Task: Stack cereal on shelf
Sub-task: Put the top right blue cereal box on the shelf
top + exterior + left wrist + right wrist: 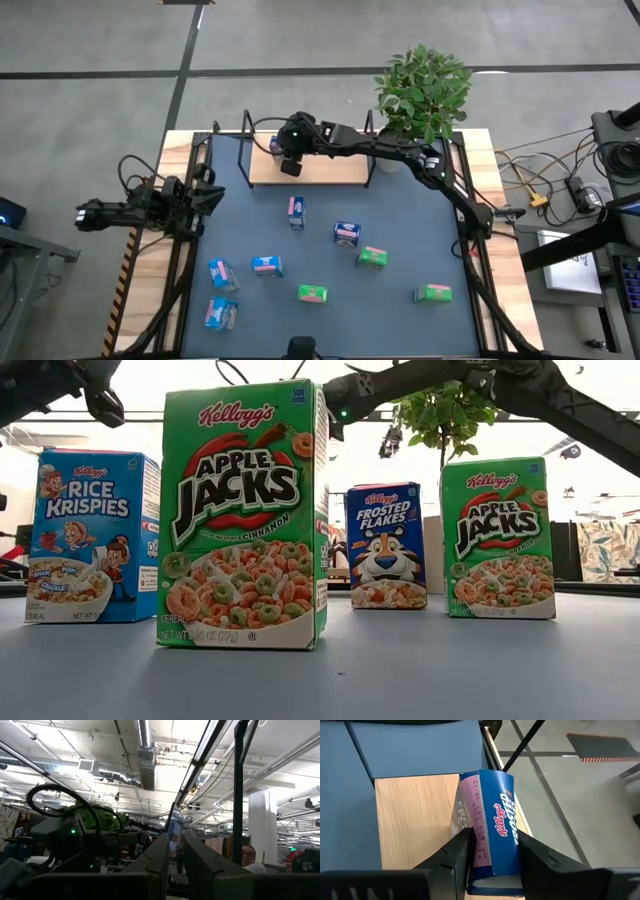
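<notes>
Grey concrete floor surrounded the blue counter, with a potted plant at its far right corner. At the far edge stood the shelf, a light wooden board between black wire ends. The right pincer had reached across to the shelf's left end and was clamped on a dark blue Frosted Flakes box, its fingers pressing the box's two broad faces. The box looked upright over the board's corner, close to the edge, probably so that later boxes could line up beside it; whether its base was touching the wood I could not tell.

The left pincer waited at the counter's left edge with its fingers together and nothing between them, clear of the work.

Eight other cereal boxes were scattered over the blue surface, well apart from the shelf: a green Apple Jacks box nearest the low camera, a Rice Krispies box beside it, and more behind. By my judgement most of the job was not yet done.
</notes>
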You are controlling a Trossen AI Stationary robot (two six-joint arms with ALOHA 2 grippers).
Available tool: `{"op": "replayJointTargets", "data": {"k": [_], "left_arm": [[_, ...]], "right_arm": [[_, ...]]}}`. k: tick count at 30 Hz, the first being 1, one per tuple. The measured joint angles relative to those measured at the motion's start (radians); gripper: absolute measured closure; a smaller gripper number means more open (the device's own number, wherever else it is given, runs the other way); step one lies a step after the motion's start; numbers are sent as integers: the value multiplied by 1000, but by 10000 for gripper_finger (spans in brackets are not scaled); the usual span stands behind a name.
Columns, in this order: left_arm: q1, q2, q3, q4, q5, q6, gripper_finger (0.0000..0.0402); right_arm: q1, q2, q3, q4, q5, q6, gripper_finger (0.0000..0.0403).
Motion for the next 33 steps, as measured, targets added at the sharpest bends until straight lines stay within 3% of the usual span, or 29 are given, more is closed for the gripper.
{"op": "replayJointTargets", "data": {"k": [12, 33], "left_arm": [[0, -1, 15, -9, 1, 0, 364], [0, -1, 15, -4, 1, 4, 364]], "right_arm": [[-25, 0, -3, -8, -24, 65, 216], [-13, -7, 101, -85, -28, 58, 216]]}}
